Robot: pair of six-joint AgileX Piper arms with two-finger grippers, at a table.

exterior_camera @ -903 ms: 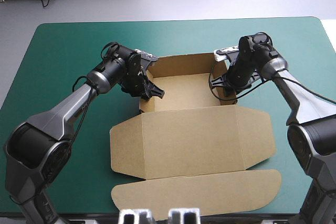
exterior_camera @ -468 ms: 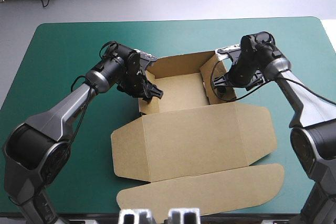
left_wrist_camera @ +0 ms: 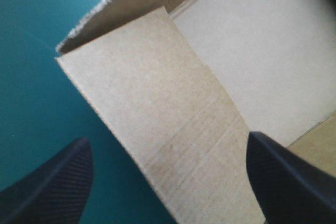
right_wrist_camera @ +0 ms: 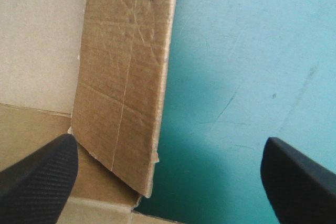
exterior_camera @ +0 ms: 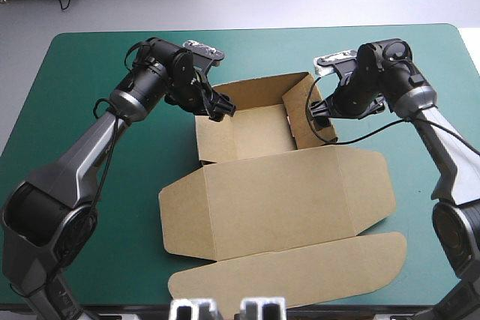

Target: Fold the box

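Brown box, creased matte board, walls raised, smooth teal-green cover

Bright, even overhead light. Faint soft shadows edge the box on the teal-green cover. Right wrist view: darker shadow on cover beside the box wall.

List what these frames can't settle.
- High view: whether the left pincer touches the box wall. Its own wrist covers the contact.
- High view: the right pincer and its fingers, which merge with its black wrist.
- Both wrist views: most of the box, cut off by the picture edges.
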